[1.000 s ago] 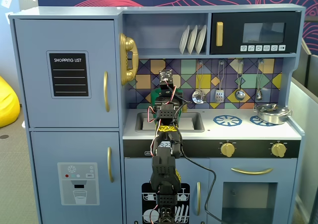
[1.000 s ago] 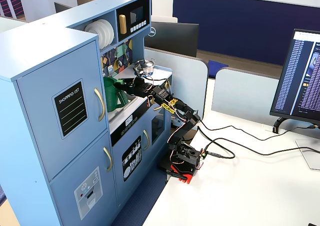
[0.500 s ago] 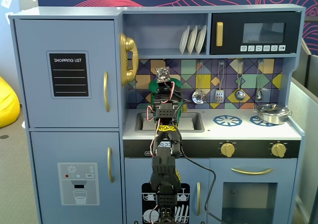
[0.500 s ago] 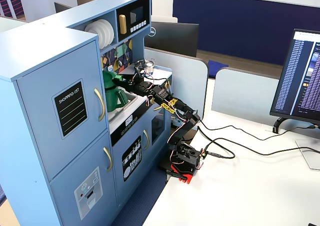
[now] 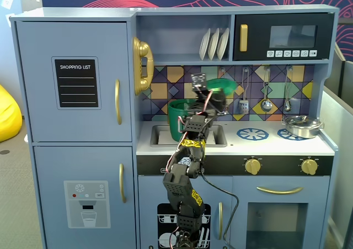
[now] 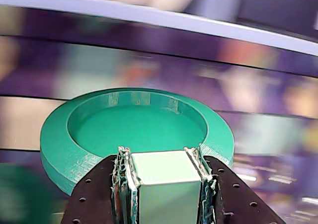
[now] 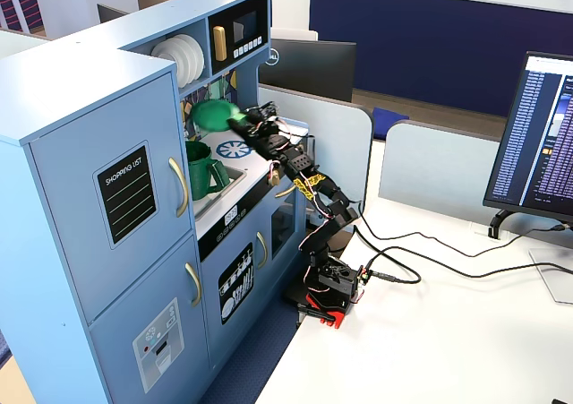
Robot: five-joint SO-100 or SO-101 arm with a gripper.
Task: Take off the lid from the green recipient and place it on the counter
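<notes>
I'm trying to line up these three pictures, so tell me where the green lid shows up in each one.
Fixed view from the front: the lid is held in the air, right of the green recipient, in front of the tiled backsplash.
Wrist view: the lid fills the middle, its knob clamped between the jaws.
Fixed view from the side: the lid hangs above the counter, beyond the recipient.
Shared landmark: the gripper holding it.

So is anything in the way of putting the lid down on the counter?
Nothing visible. The gripper holds the lid in the air, right of the recipient, above bare counter. The silver pot sits far right.
</notes>
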